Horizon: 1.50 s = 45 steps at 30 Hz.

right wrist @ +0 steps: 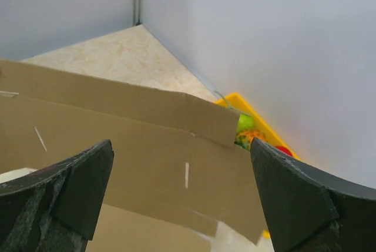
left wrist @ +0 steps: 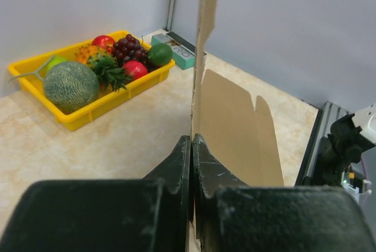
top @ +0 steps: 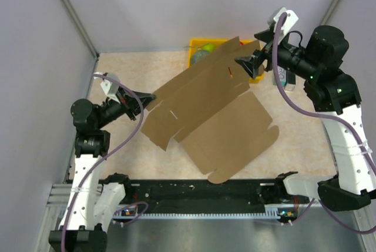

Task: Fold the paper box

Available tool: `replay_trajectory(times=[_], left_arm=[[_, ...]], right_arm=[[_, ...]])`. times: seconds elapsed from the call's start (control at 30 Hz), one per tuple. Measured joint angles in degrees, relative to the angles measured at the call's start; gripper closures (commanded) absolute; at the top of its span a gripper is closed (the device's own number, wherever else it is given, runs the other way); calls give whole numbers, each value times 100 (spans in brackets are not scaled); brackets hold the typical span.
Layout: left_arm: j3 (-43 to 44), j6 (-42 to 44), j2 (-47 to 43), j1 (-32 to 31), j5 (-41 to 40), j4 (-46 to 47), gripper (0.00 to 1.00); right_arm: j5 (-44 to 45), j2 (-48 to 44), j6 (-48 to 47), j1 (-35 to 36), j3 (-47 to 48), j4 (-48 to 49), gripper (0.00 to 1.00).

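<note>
The paper box (top: 205, 111) is a flat brown die-cut cardboard sheet lying slantwise across the table, with its left and far parts lifted. My left gripper (top: 147, 100) is shut on the sheet's left edge. In the left wrist view the jaws (left wrist: 192, 141) pinch the cardboard (left wrist: 235, 123), which stands on edge between them. My right gripper (top: 245, 64) hangs open at the sheet's far right corner. In the right wrist view its fingers (right wrist: 182, 164) stand wide apart with the creased cardboard (right wrist: 147, 146) beyond them and nothing gripped.
A yellow tray (top: 197, 45) of fruit stands at the back wall, partly hidden behind the raised cardboard; it also shows in the left wrist view as the tray (left wrist: 88, 117). A small green-white carton (left wrist: 176, 49) lies beside it. Grey walls close the back and sides.
</note>
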Motion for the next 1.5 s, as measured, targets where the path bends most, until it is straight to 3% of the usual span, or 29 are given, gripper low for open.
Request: replay_trajectory(times=[0.13, 0.33, 0.53, 0.7, 0.8, 0.93, 1.3, 1.5], left_arm=[[509, 669, 146, -33, 0, -601, 100], [1849, 1738, 802, -31, 160, -1637, 100], [3460, 2651, 1648, -33, 688, -2675, 100], [3794, 2990, 1910, -46, 1025, -3143, 100], [3794, 3088, 1921, -52, 1123, -3381, 100], [3794, 3139, 1904, -166, 1178, -3440, 100], [3954, 3171, 1768, -306, 1311, -3565, 100], [3976, 3230, 1766, -321, 1281, -3672, 97]], right_arm=[[378, 129, -365, 350, 728, -372, 2], [350, 671, -1069, 1467, 1880, -723, 6], [203, 1484, -1384, 1821, 2251, -929, 5], [483, 2002, -1781, 2308, 2288, -1099, 4], [662, 2201, -2041, 2612, 2483, -1220, 10], [765, 2319, -2299, 2782, 2660, -1248, 32], [1272, 2564, -2754, 3106, 2675, -1578, 51], [1471, 2481, -2894, 3178, 2485, -1646, 71]])
